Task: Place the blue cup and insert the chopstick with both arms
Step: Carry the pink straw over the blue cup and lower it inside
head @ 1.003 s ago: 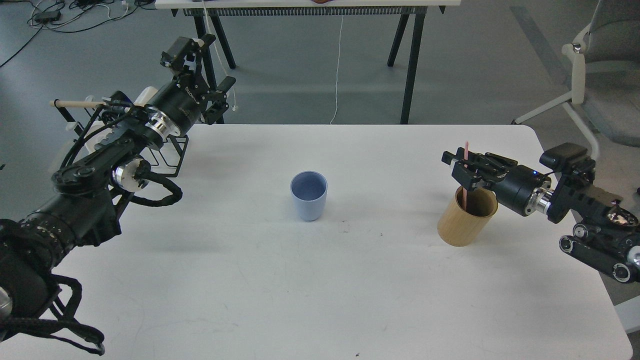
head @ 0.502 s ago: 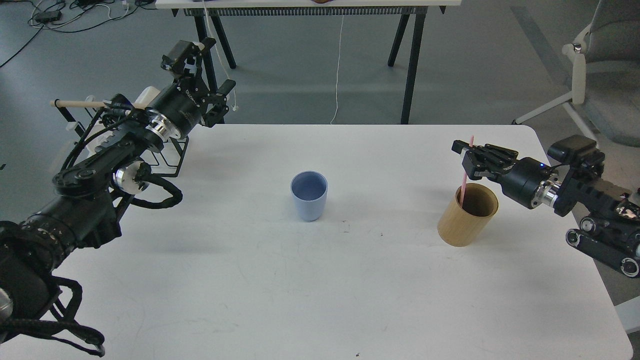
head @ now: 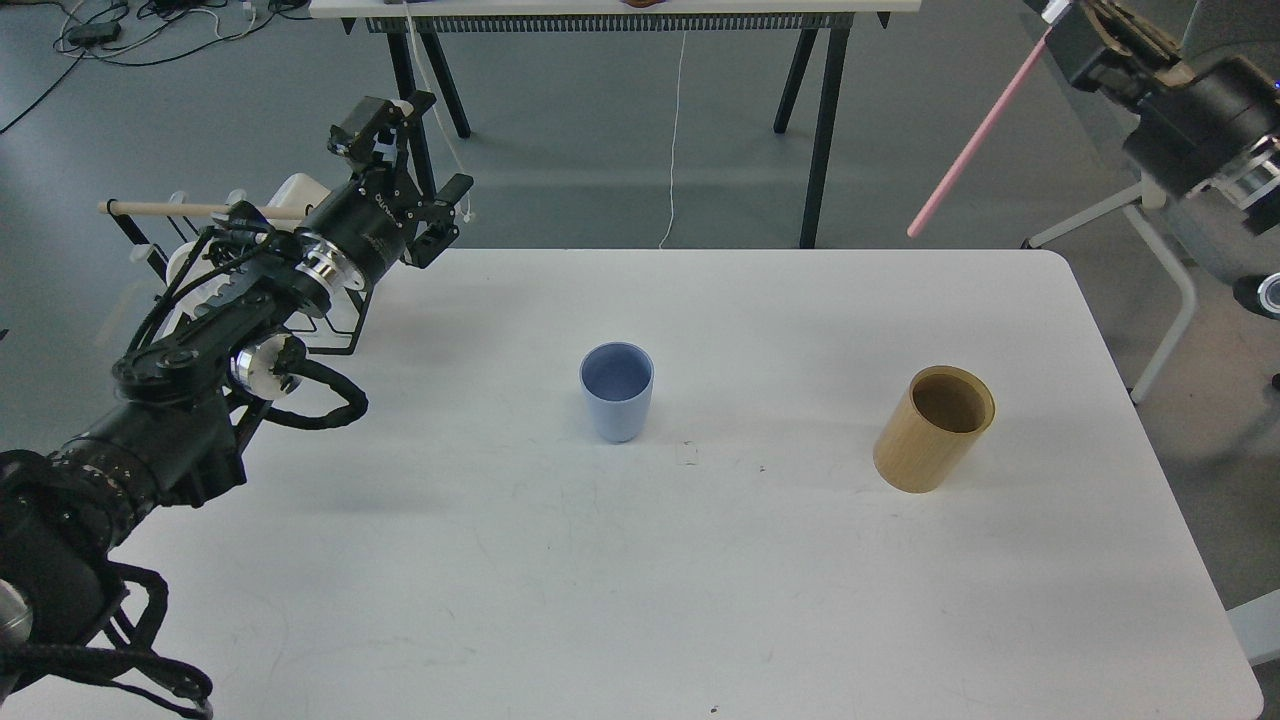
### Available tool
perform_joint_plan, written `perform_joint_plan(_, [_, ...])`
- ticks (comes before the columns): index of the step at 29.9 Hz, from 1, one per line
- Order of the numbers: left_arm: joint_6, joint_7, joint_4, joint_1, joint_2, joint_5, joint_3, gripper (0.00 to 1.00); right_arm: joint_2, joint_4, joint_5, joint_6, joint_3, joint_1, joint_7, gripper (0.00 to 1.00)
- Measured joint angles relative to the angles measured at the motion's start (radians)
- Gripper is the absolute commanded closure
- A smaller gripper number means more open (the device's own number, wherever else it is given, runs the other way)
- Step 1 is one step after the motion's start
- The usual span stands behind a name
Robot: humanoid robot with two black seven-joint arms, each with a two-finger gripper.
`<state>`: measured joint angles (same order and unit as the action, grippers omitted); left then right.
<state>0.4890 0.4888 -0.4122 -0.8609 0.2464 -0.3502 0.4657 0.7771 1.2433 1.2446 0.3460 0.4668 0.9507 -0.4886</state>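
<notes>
A light blue cup stands upright near the middle of the white table. A tan wooden cylinder holder stands to its right, open side up and empty. My right gripper is high at the top right, beyond the table's far right corner, shut on a pink chopstick that slants down to the left in the air. My left gripper is at the table's far left corner, by the rack, open and empty, far from the cup.
A black wire rack with a wooden rod and white items stands at the far left edge behind my left arm. A black-legged table and a grey chair stand on the floor beyond.
My right gripper has lifted the pink chopstick out of the wooden holder and risen up and to the right. My left arm has shifted only slightly.
</notes>
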Motion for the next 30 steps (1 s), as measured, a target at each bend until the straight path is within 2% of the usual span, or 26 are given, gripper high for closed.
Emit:
perform_joint_plan(2, [0.000,0.000,0.029,0.020,0.000,-0.002,-0.001,0.01,-0.113,-0.034,0.017,0.039,0.000,-0.001,0.000,1.00])
perform_joint_plan(7, [0.000,0.000,0.079,0.066,0.004,-0.002,0.000,0.01,-0.414,-0.261,0.114,0.113,-0.036,-0.002,0.000,1.00])
perform_joint_plan(10, [0.000,0.000,0.086,0.087,0.012,0.003,0.002,0.01,-0.551,-0.378,0.135,0.132,-0.068,0.000,0.000,1.00])
perform_joint_plan(13, [0.000,0.000,0.087,0.101,0.016,0.005,0.002,0.01,-0.634,-0.457,0.141,0.141,-0.135,0.001,0.000,1.00])
perform_joint_plan(19, [0.000,0.000,0.087,0.117,0.017,0.005,0.004,0.01,-0.704,-0.521,0.141,0.143,-0.247,-0.011,0.000,1.00])
perform_joint_plan(30, [0.000,0.000,0.087,0.118,0.011,0.005,0.004,0.01,-0.752,-0.583,0.140,0.143,-0.290,-0.030,0.000,1.00])
